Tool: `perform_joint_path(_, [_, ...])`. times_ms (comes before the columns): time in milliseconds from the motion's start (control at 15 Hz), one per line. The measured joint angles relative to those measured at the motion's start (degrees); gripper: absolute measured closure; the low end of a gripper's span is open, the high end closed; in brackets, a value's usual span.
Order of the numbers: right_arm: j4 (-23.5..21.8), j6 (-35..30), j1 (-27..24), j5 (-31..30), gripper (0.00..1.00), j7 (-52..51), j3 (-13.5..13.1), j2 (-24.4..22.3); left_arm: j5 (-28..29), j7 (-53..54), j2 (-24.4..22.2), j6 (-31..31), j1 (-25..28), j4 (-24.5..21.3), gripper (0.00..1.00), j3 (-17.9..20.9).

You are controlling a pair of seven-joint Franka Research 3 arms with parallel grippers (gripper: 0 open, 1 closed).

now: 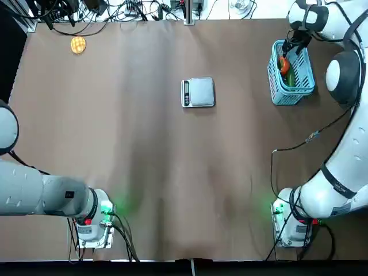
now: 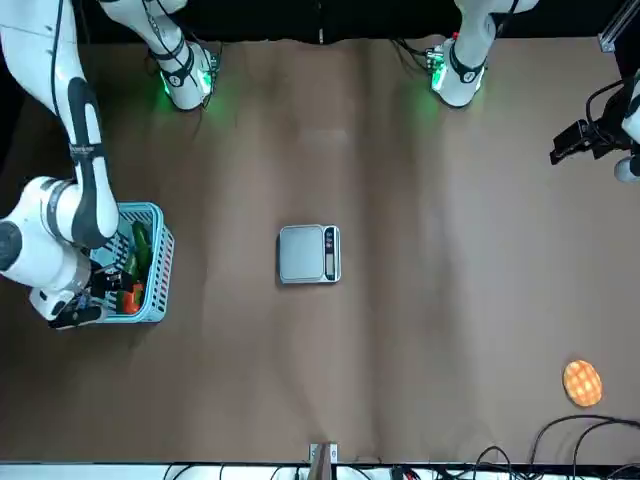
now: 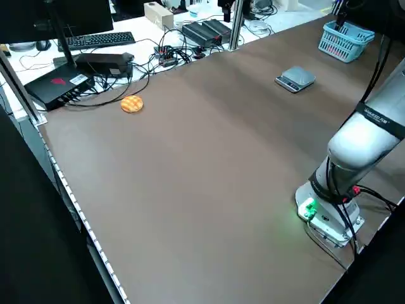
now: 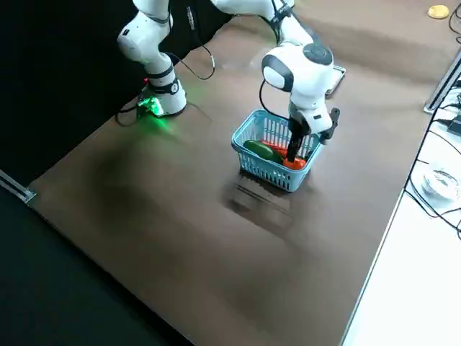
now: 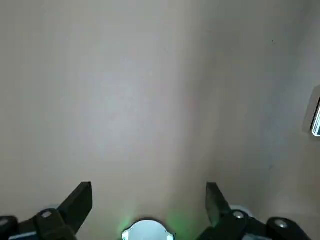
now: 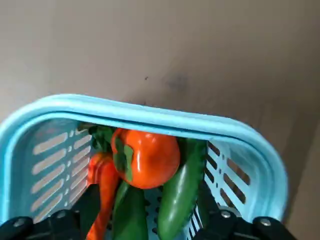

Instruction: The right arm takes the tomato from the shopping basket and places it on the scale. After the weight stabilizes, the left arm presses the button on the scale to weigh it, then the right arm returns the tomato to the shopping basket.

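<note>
Reaching down into light-blue lattice-sided plastic basket [image 1: 280,92] with dark two-finger right gripper [image 6: 148,195], fingers spread wide, gripping nothing. In basket, against one short wall: round, glossy orange-red tomato [image 6: 151,159] with green stem top, just beyond fingertips. Beside and beneath it: smooth elongated green vegetables [image 6: 181,190] and wrinkled long orange-red vegetable [image 6: 105,185]. Near mid-table, well apart from basket: small flat square scale [image 1: 201,92] with silver-grey platform, bare on top. Over table's left side: dark two-finger left gripper [image 5: 149,192], open, holding nothing. Near far left corner: round yellow-orange waffle-patterned item [image 1: 78,45].
</note>
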Motion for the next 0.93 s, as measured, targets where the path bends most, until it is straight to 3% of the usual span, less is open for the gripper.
perform_joint_path(200, [1.0,-2.6,0.0,0.0,0.12,0.0,-0.1,-4.4,0.0,0.0,0.0,0.0,0.0,0.0,0.0,0.0])
perform_joint_path(400, [1.4,-6.2,0.0,0.0,0.0,0.1,-0.2,-10.4,0.0,0.0,0.0,0.0,0.0,0.0,0.0,0.0])
perform_joint_path(600, [2.7,-14.6,0.0,-0.7,0.0,0.1,-0.5,-16.1,0.0,0.0,0.0,0.0,0.0,0.0,0.0,0.0])
perform_joint_path(933, [12.0,-29.8,0.0,-5.5,0.0,0.1,-0.6,-19.9,0.0,0.0,0.0,0.1,0.0,0.3,0.0,-0.1])
